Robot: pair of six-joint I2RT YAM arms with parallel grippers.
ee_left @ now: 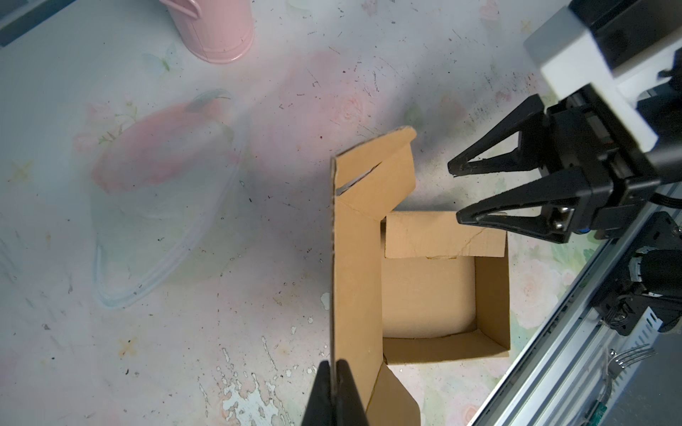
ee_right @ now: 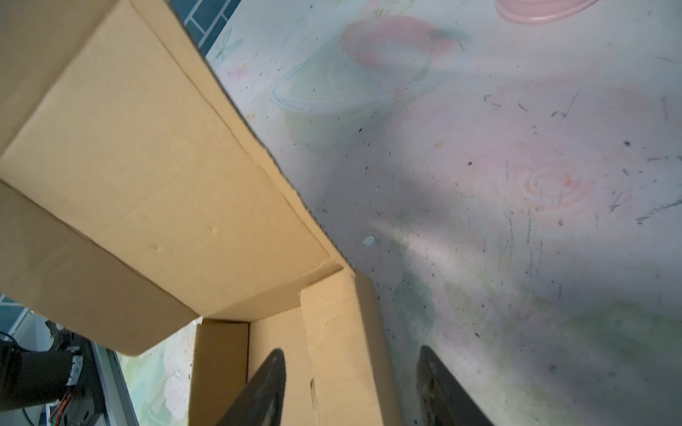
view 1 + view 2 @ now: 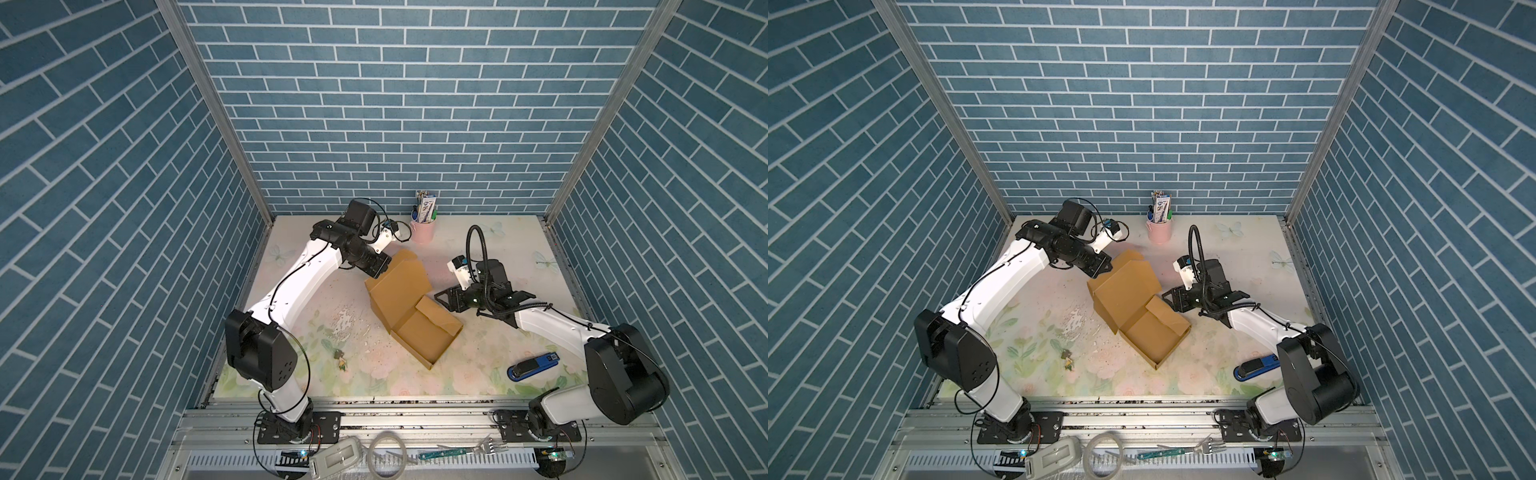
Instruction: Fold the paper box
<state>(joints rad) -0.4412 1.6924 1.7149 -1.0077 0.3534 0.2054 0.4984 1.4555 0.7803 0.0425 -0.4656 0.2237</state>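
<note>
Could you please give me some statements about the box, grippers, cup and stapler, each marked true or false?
1. The left gripper is shut on an edge of the box. True.
2. The right gripper is clamped shut. False: its jaws stand apart at the box's side flap.
3. The box lies as a flat sheet. False: its walls are up and its lid is raised.
4. The cup stands upright near the back wall. True.
5. The stapler sits in the box. False: it lies on the table.
</note>
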